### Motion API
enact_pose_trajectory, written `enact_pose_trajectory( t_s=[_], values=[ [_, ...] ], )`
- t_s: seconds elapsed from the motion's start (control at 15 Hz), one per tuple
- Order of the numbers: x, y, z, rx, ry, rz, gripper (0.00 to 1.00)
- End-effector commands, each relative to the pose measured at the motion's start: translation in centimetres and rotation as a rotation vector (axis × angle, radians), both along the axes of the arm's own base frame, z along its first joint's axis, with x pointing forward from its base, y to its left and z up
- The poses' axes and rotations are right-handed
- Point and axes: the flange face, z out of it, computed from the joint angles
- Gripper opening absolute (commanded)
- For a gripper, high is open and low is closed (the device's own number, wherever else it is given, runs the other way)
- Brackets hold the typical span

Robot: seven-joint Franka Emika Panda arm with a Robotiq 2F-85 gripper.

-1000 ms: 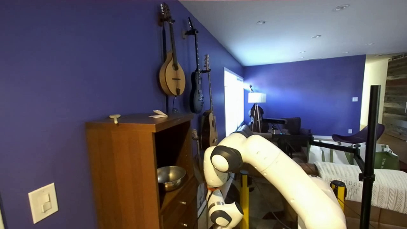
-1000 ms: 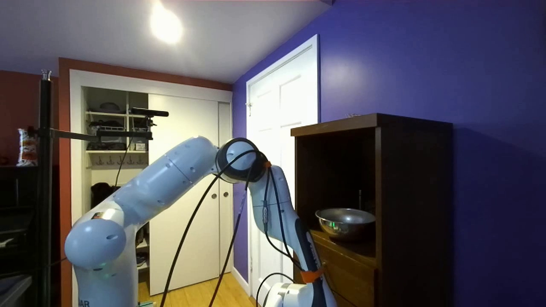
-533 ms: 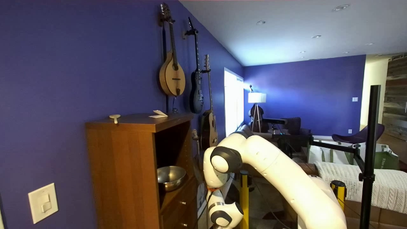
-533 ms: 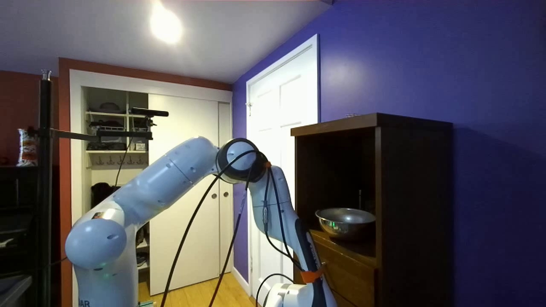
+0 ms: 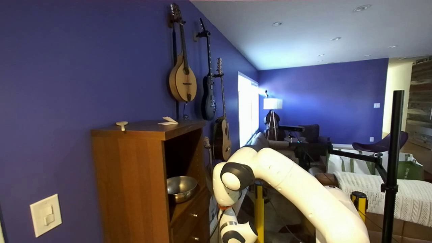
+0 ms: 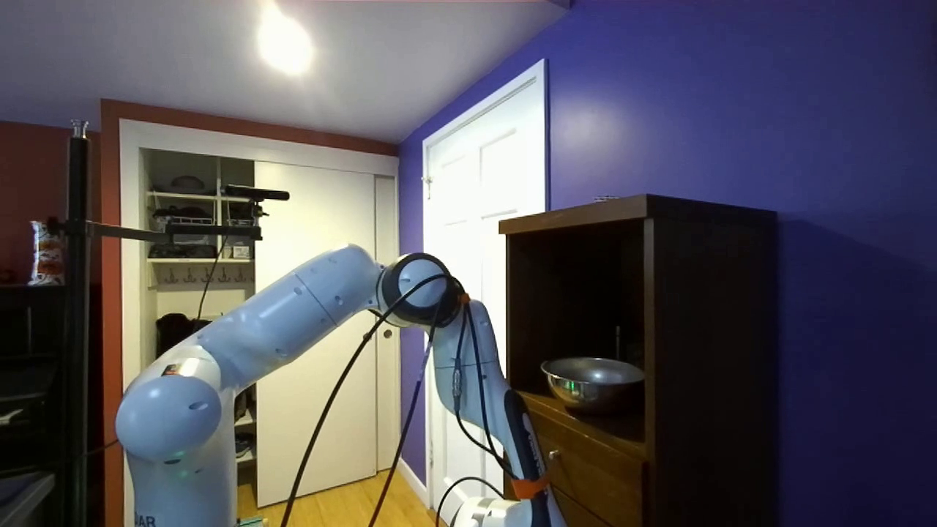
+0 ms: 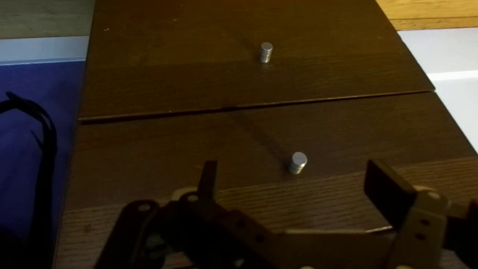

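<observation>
My gripper (image 7: 295, 179) is open and empty in the wrist view. Its two dark fingers (image 7: 388, 190) stand wide apart. A small silver knob (image 7: 298, 163) on a brown drawer front (image 7: 168, 157) shows between the fingertips; no contact is visible. A second silver knob (image 7: 266, 52) sits on the drawer front (image 7: 168, 74) farther up the wrist view, past a dark seam. The drawers belong to a brown wooden cabinet (image 5: 135, 182), which also shows in an exterior view (image 6: 710, 351). Drawer knobs (image 5: 194, 215) (image 6: 554, 455) show in both exterior views. The gripper is out of view there.
A metal bowl (image 5: 182, 189) (image 6: 593, 384) stands in the cabinet's open compartment. A light-coloured item (image 5: 122, 125) and a folded card (image 5: 168, 120) lie on the cabinet top. Guitars (image 5: 221, 138) hang on the wall. Black cables (image 6: 329, 395) loop from the arm. A black strap (image 7: 46, 149) lies left of the drawers.
In both exterior views the arm's elbow and forearm have moved slightly downward in the last half second. The bowl and cabinet have not moved.
</observation>
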Motion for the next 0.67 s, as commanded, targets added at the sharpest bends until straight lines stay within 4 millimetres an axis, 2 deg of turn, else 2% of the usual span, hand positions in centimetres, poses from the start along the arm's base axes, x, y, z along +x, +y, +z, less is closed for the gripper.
enact_pose_trajectory(
  t_s=[0.0, 0.13, 0.2, 0.6],
  values=[
    [0.9, 0.9, -1.8, 0.014, -0.034, -0.038, 1.0],
    [1.3, 1.2, -2.3, 0.013, -0.055, -0.054, 1.0],
    [1.9, -0.3, -1.9, 0.021, -0.06, -0.055, 1.0],
    [4.1, -2.2, -2.1, 0.022, -0.117, -0.097, 1.0]
  ],
)
